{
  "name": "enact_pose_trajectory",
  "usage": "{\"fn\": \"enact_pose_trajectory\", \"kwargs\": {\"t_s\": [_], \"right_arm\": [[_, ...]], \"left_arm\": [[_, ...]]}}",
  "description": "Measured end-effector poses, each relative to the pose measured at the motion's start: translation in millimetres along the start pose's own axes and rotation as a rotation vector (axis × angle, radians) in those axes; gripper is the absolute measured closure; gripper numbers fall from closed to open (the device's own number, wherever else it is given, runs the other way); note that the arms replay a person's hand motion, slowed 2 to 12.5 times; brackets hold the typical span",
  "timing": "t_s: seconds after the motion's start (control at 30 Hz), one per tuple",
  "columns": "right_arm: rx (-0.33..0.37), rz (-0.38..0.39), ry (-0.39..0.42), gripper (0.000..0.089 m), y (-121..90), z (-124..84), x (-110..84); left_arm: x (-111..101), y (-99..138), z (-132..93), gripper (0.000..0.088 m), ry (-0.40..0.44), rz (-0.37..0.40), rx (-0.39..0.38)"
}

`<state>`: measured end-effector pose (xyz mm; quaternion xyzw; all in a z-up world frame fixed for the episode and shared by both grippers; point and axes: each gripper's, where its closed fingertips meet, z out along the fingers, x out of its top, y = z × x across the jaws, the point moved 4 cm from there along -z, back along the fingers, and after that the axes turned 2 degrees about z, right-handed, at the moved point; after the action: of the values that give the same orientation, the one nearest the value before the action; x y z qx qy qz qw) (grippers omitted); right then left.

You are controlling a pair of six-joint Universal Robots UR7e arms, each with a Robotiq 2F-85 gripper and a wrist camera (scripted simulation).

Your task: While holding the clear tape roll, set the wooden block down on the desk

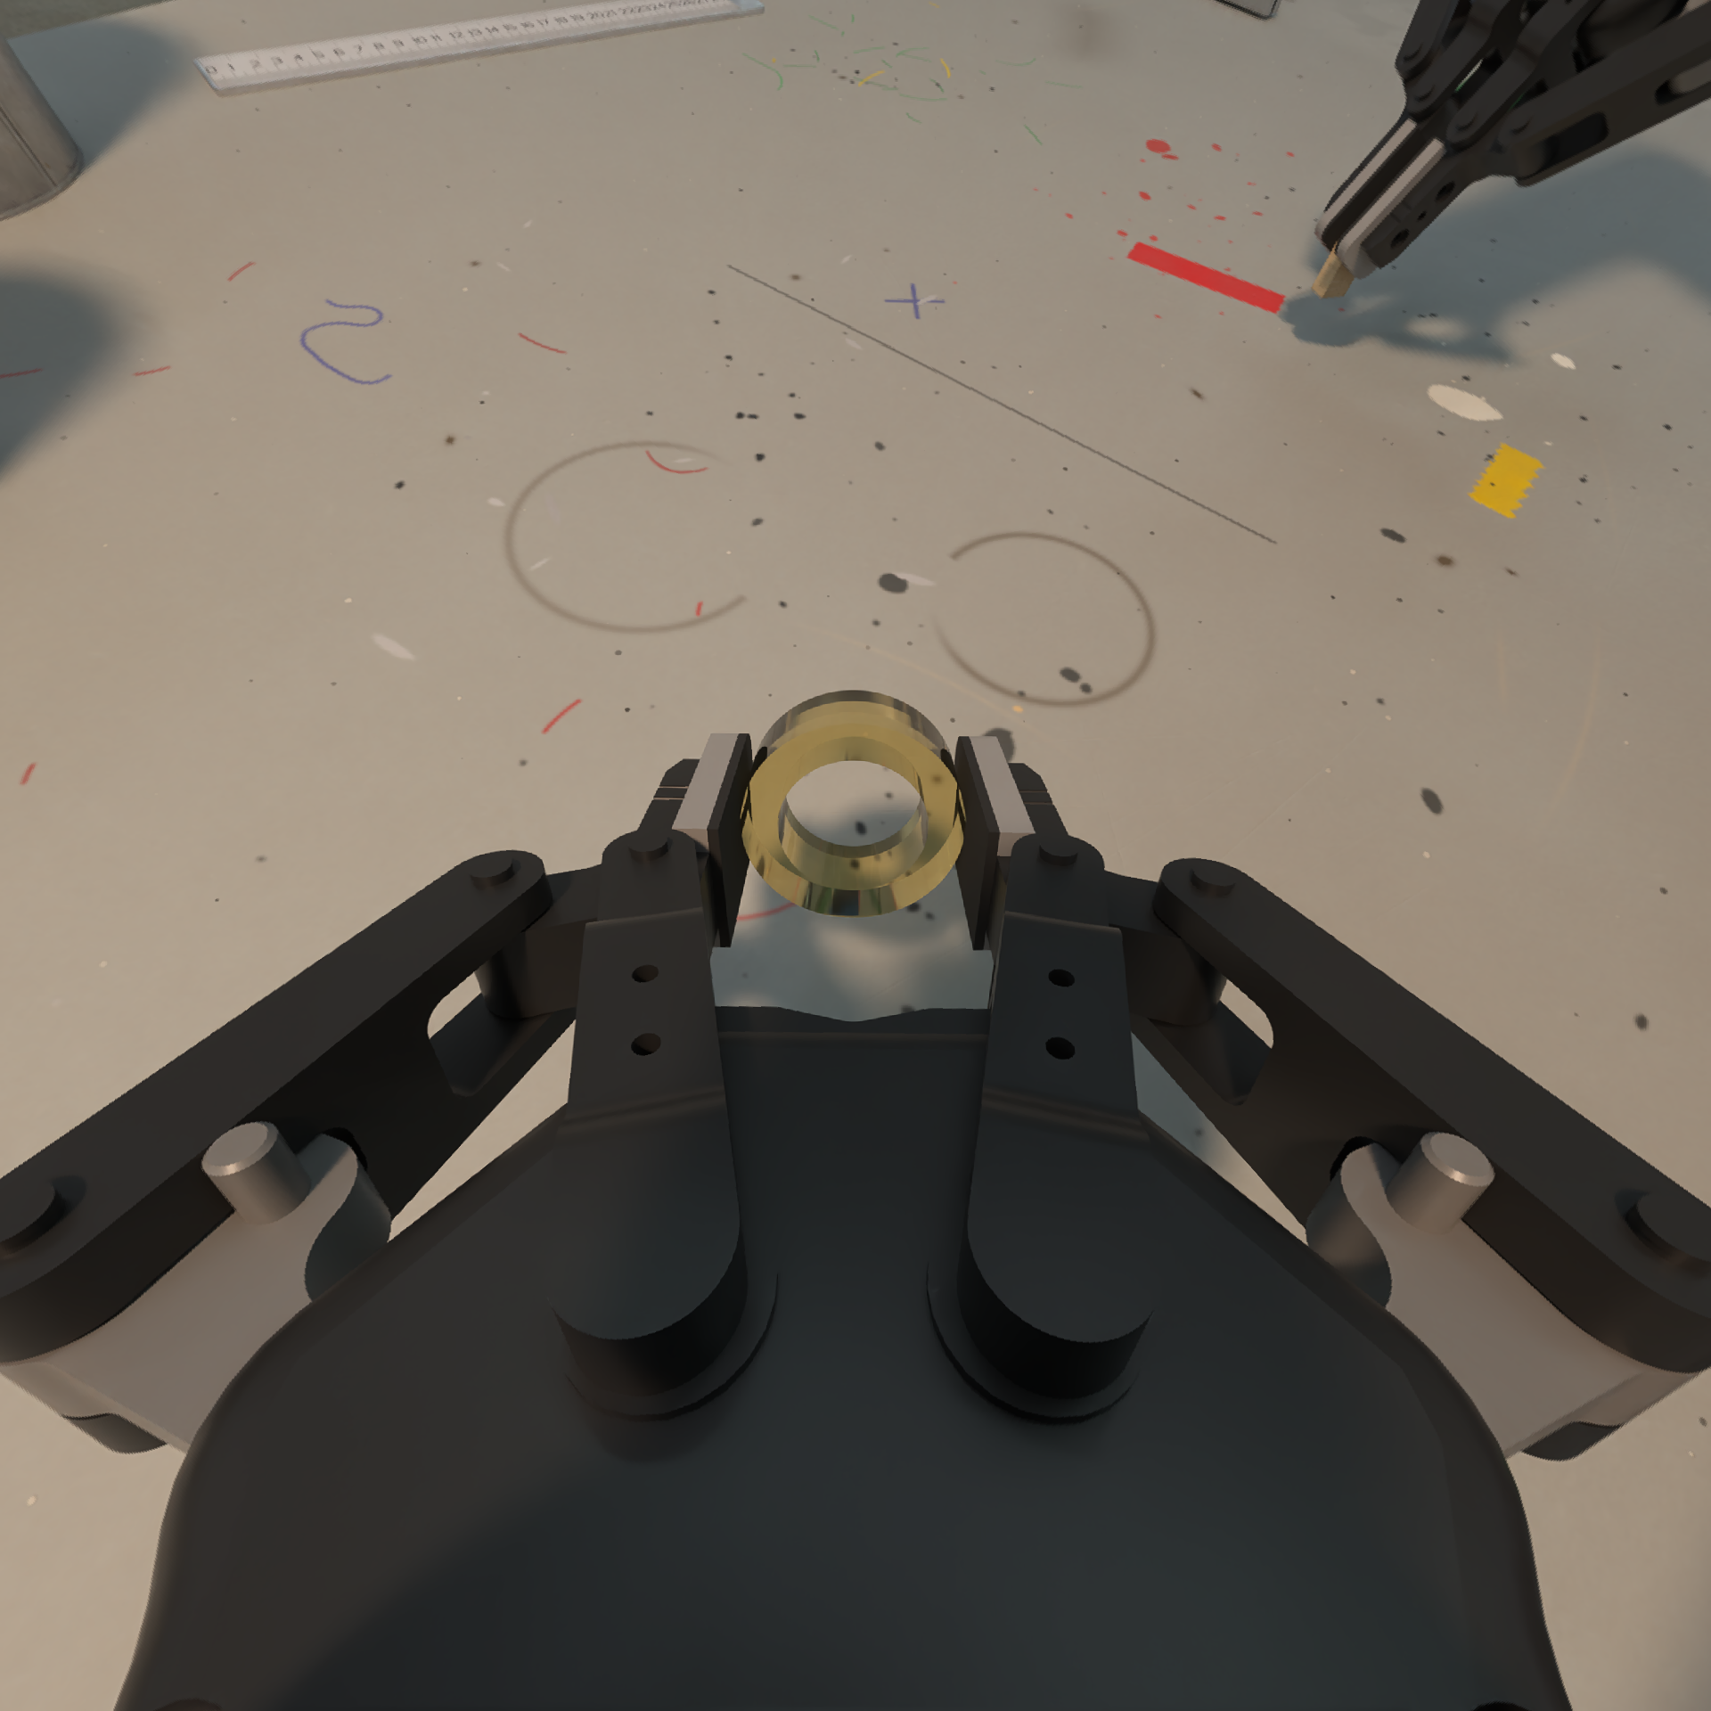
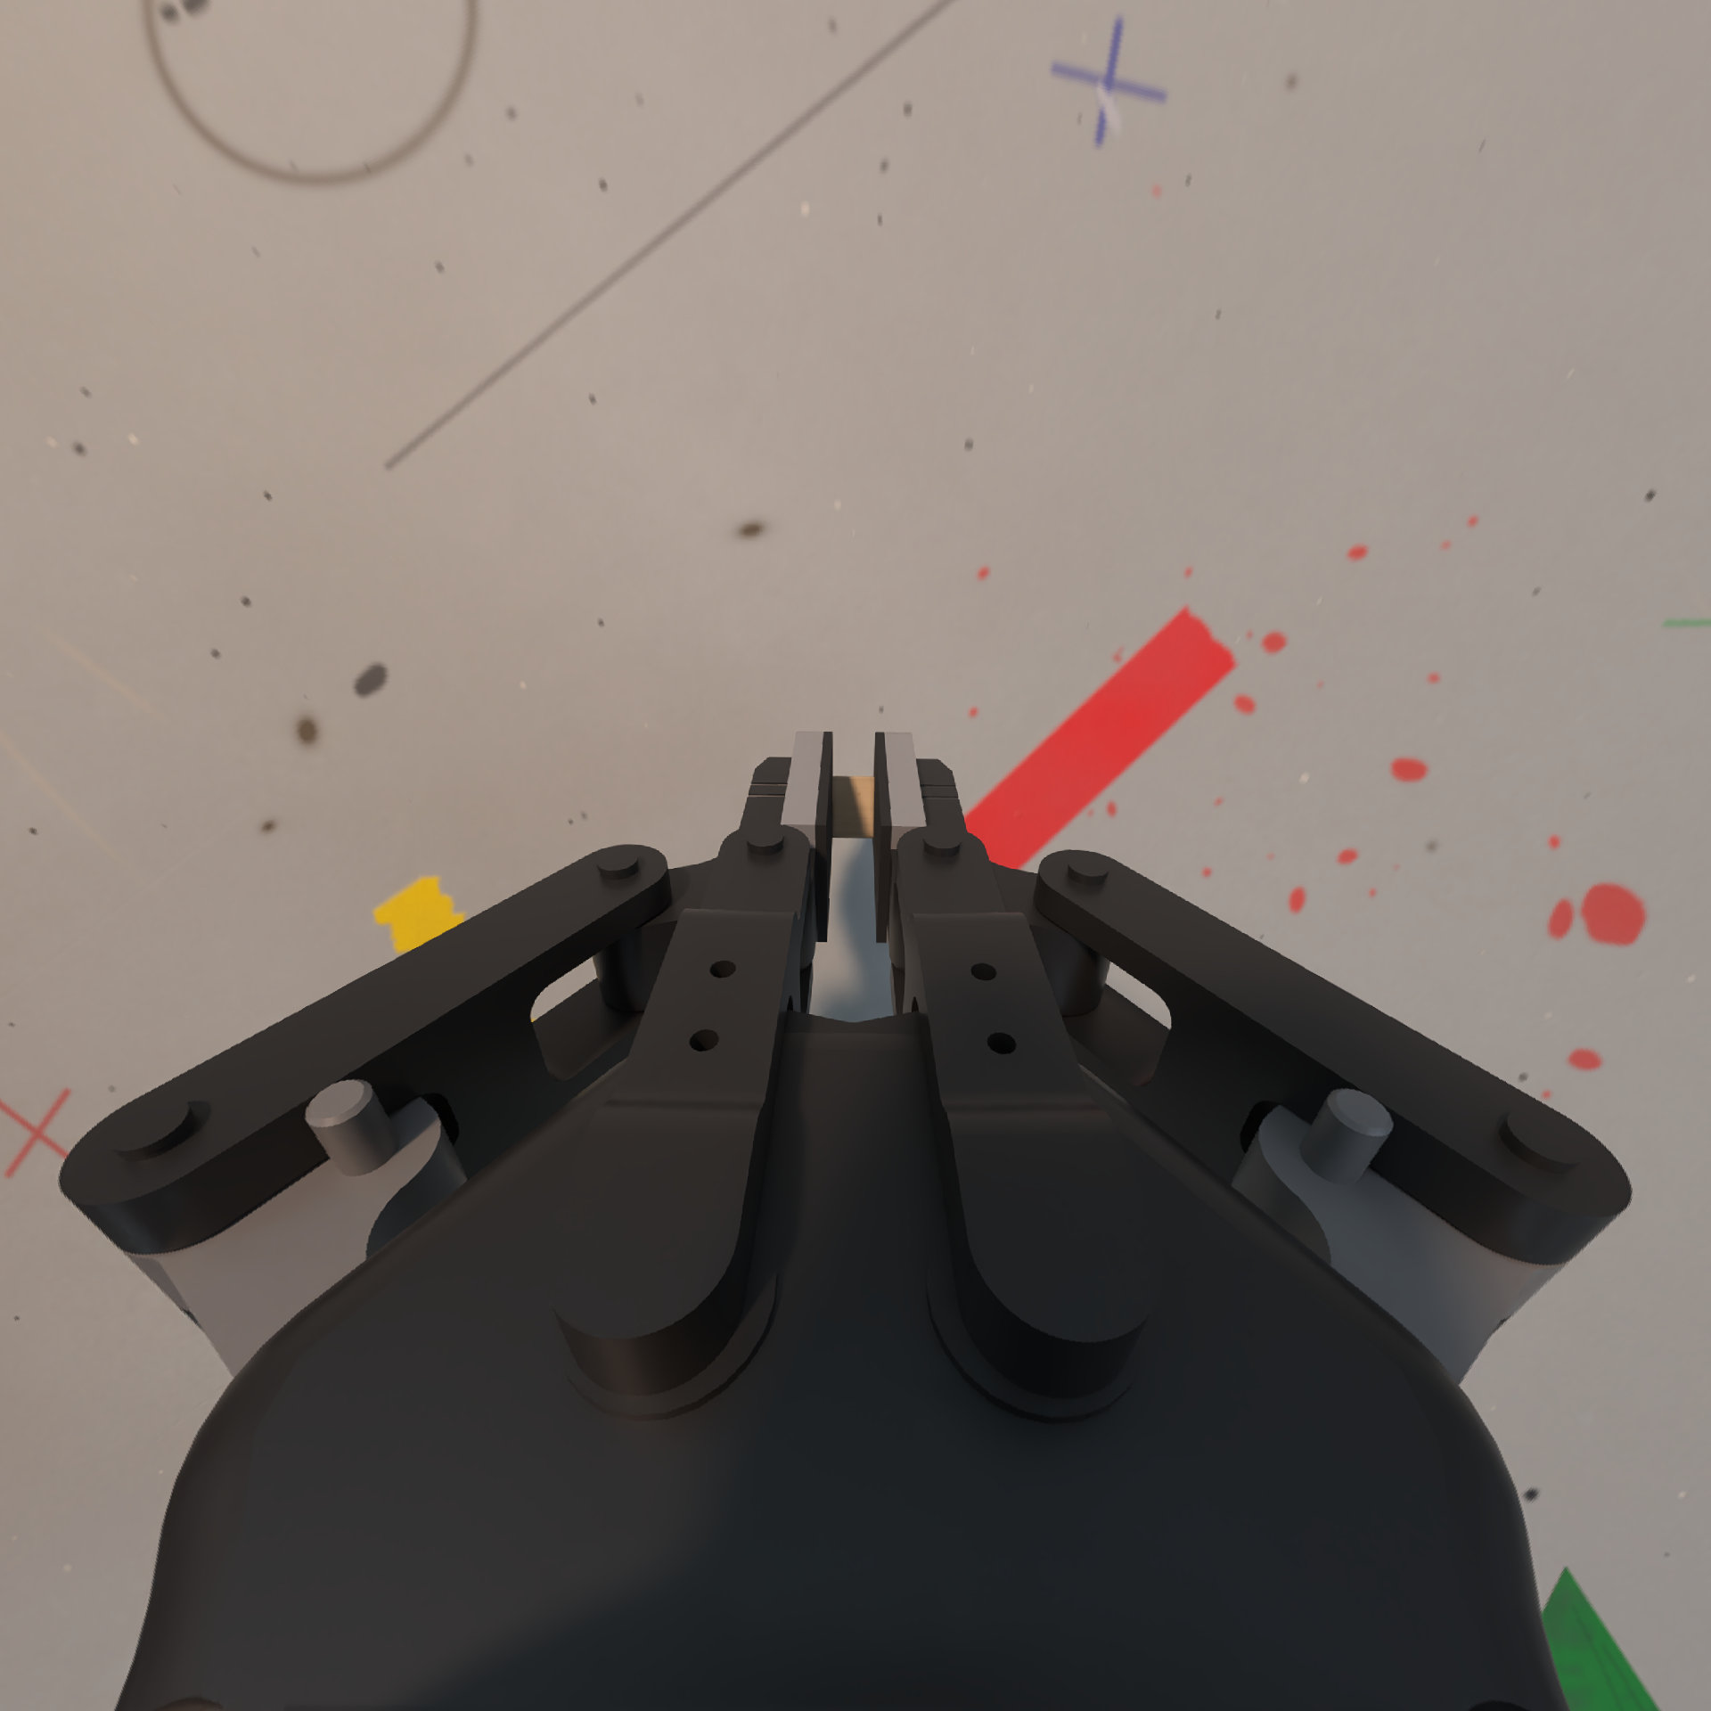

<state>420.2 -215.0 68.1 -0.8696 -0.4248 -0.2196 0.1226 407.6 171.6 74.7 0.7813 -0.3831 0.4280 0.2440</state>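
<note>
In the left wrist view, the left gripper [image 1: 852, 815] sits at the centre of the frame, its two grey-padded fingers pressed against either side of a translucent yellowish clear tape roll [image 1: 850, 805], which stands on edge with its open core facing the camera, above the pale, paint-flecked desk [image 1: 555, 833]. At the upper right of that frame the right gripper [image 1: 1344, 257] reaches down at a slant, its fingers drawn narrow around a small light wooden block [image 1: 1330, 278] whose lower end pokes out just beside the end of a flat red stripe [image 1: 1204, 275] painted on the desk; whether the block touches the surface cannot be told. A pale grey ruler [image 1: 463, 42] lies along the top edge. In the right wrist view the right gripper [image 2: 853, 801] pinches the wooden block [image 2: 853, 804] between its pads, the red stripe [image 2: 1102, 741] just right of the fingers and a yellow patch [image 2: 417, 912] at left
</note>
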Motion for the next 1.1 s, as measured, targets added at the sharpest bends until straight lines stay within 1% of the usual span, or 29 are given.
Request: {"fn": "enact_pose_trajectory", "kwargs": {"t_s": [0.13, 0.23, 0.33, 0.43, 0.57, 0.7, 0.8, 0.93, 1.1], "right_arm": [[-0.015, 0.018, -0.025, 0.0814, -1.6, 6.7, -15.4], [-0.019, 0.031, -0.019, 0.0814, -3.0, 10.1, -22.0], [-0.013, 0.042, 0.011, 0.0814, -5.7, 11.9, -20.0], [-0.013, 0.045, 0.017, 0.0812, -7.4, 12.3, -20.8], [-0.025, 0.044, 0.016, 0.0726, -4.4, 8.6, -22.4], [-0.017, 0.045, 0.026, 0.0696, -4.2, 4.7, -21.1], [-0.021, 0.041, 0.048, 0.0693, -2.0, -0.9, -17.1], [-0.025, 0.035, 0.08, 0.0697, 0.2, -8.4, -10.3], [-0.034, 0.019, 0.117, 0.0721, 2.0, -16.2, -1.4]], "left_arm": [[1.0, 2.0, -0.3, 0.0495, -0.002, 0.007, 0.0], [1.9, 3.5, -0.5, 0.0495, -0.001, 0.013, 0.001], [2.3, 4.7, 0.1, 0.0495, -0.005, 0.016, 0.001], [2.5, 5.9, 1.1, 0.0495, -0.01, 0.018, 0.001], [3.9, 8.2, 2.4, 0.0495, -0.013, 0.023, 0.0], [5.4, 9.7, 2.5, 0.0495, -0.016, 0.032, 0.005], [6.1, 9.3, 1.3, 0.0495, -0.024, 0.04, 0.015], [6.4, 6.5, -3.7, 0.0495, -0.042, 0.054, 0.042], [6.9, -5.9, -21.8, 0.0495, -0.065, 0.072, 0.119]]}}
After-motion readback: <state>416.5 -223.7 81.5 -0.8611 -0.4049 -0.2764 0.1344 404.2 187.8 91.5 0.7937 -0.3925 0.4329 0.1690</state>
